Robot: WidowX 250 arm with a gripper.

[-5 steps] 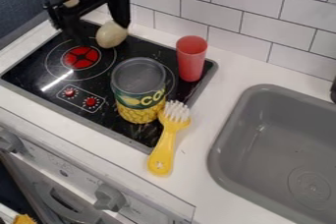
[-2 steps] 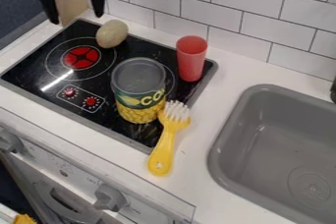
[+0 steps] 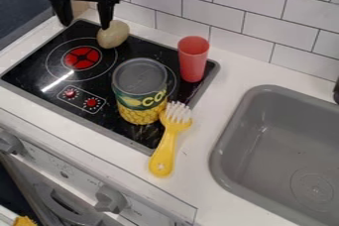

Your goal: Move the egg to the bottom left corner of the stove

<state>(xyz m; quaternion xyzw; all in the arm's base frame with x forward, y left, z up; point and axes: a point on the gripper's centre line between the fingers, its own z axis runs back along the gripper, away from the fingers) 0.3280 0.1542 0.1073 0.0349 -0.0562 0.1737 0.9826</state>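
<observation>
Inspecting, camera view: I run one arm; its gripper [image 3: 85, 26] hangs over the upper left of the stove [image 3: 27, 75].
Gripper: fingers well parted, nothing between them.
Egg: I find the egg [image 3: 114, 35] on the stove near its back edge, just right of the gripper and a little lower in view.
Relation: egg outside the gap, beside the right-hand finger; I judge a shift to the right is due before lowering.
Long axis: slanting lower left to upper right; the fingers part roughly across it, which I judge fit for a side pinch.
Stove corner: I take the target as the leftmost in view, down and left of the egg, past the red burner [image 3: 82, 58].
Hidden: a fingertip overlaps the egg's upper left edge; I cannot tell contact. Fingertip height is hard to judge.
Cut off: the arm, at the top edge.
</observation>
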